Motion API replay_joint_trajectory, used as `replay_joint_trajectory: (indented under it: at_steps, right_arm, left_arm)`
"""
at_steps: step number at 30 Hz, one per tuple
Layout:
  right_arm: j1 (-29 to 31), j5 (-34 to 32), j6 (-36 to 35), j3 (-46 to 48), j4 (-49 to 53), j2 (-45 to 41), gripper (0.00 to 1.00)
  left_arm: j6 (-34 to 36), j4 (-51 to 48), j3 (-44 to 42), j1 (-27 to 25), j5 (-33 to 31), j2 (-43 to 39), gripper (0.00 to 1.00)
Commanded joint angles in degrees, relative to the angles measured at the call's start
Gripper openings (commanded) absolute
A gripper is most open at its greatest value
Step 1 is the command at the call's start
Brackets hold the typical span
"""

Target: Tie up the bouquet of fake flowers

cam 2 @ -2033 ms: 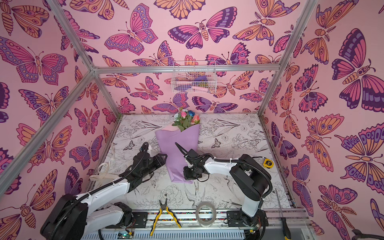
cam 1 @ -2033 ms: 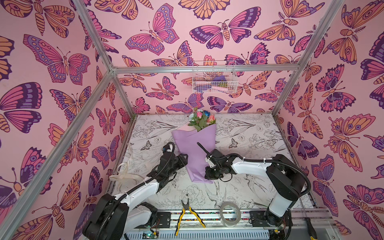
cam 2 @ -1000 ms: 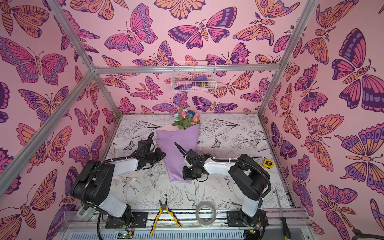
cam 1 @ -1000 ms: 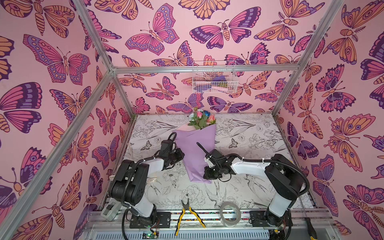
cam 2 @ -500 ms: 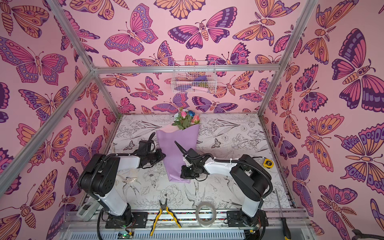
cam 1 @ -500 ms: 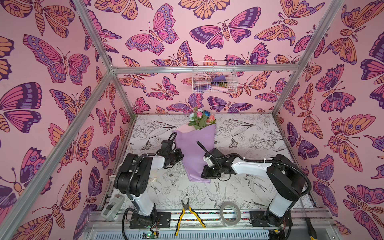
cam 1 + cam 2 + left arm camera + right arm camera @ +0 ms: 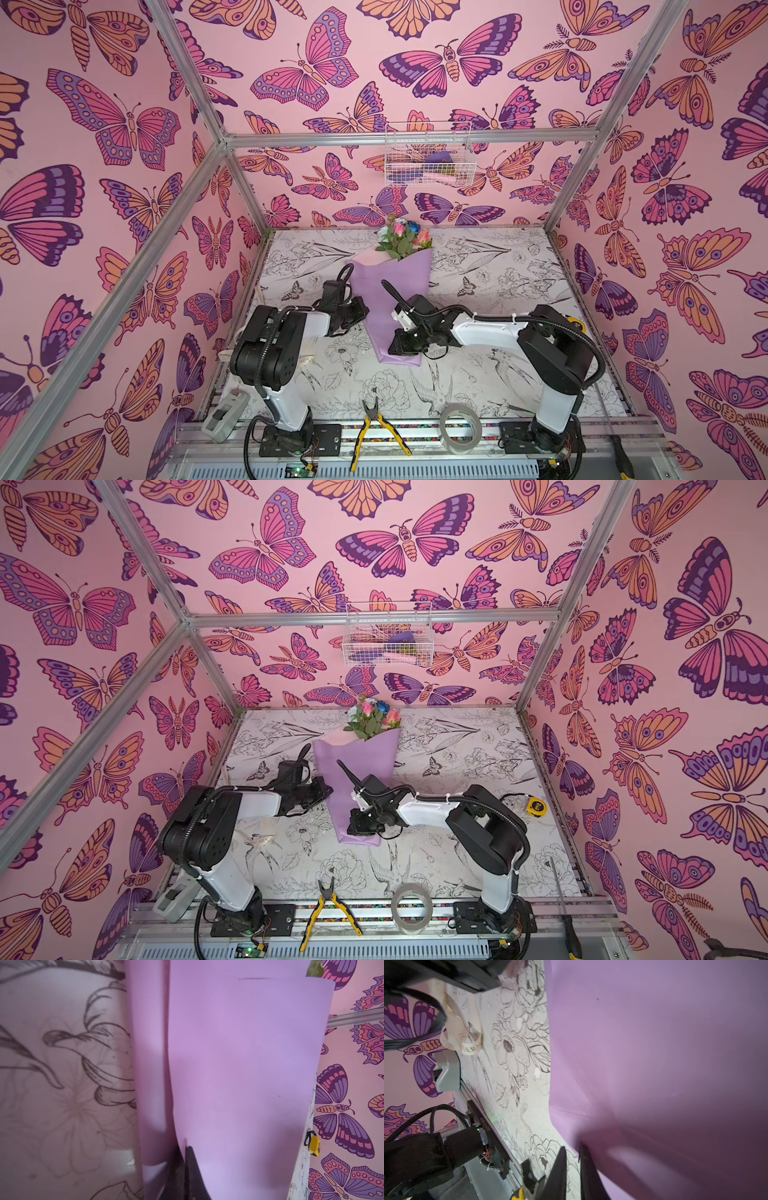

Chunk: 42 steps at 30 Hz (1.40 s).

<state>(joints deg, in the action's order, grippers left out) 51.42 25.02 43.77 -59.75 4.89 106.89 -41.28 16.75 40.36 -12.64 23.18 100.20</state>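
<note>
The bouquet [image 7: 395, 291] lies along the table as a lilac paper cone, seen in both top views, with its narrow end toward the front. The fake flowers [image 7: 402, 237] stick out of its wide far end. My left gripper [image 7: 364, 310] is at the cone's left edge and is shut on the paper's edge [image 7: 185, 1148]. At the narrow end, the right gripper [image 7: 395, 350] has its jaws a narrow gap apart [image 7: 572, 1150]. The paper's edge and the table show in that gap, and one finger lies against the paper. A cream printed ribbon [image 7: 471, 1048] lies loose on the table by the left arm.
Yellow-handled pliers [image 7: 376, 424], a clear tape roll [image 7: 461, 424] and a grey tape dispenser [image 7: 224, 415] sit along the front rail. A yellow tape measure [image 7: 534, 806] lies at the right. A wire basket [image 7: 428, 160] hangs on the back wall.
The left arm has swung forward with its elbow lowered, while its gripper stays at the cone's left edge. The cone's narrow end and the right gripper have shifted slightly left.
</note>
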Motion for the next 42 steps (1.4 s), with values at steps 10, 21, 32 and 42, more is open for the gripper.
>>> replay_joint_trajectory:
  at_steps: [10,21,32,42]
  right_arm:
    - [1.23,0.83,2.84,1.53,-2.9,4.64,0.14]
    - [1.27,-0.26,3.87,2.44,-2.58,4.36,0.14]
    - [1.24,-0.13,3.95,2.63,-2.69,4.31,0.14]
    - [1.3,-0.77,4.24,2.35,-3.03,3.95,0.14]
  left_arm:
    - [-2.12,1.68,-1.94,0.59,0.58,0.36,0.0]
    - [-3.98,-7.35,-3.22,1.66,-2.24,-13.18,0.39]
    - [-4.86,-17.88,-3.05,-0.23,-2.99,-23.47,0.3]
    - [-7.43,-14.6,-5.41,-8.69,-1.1,-20.06,0.21]
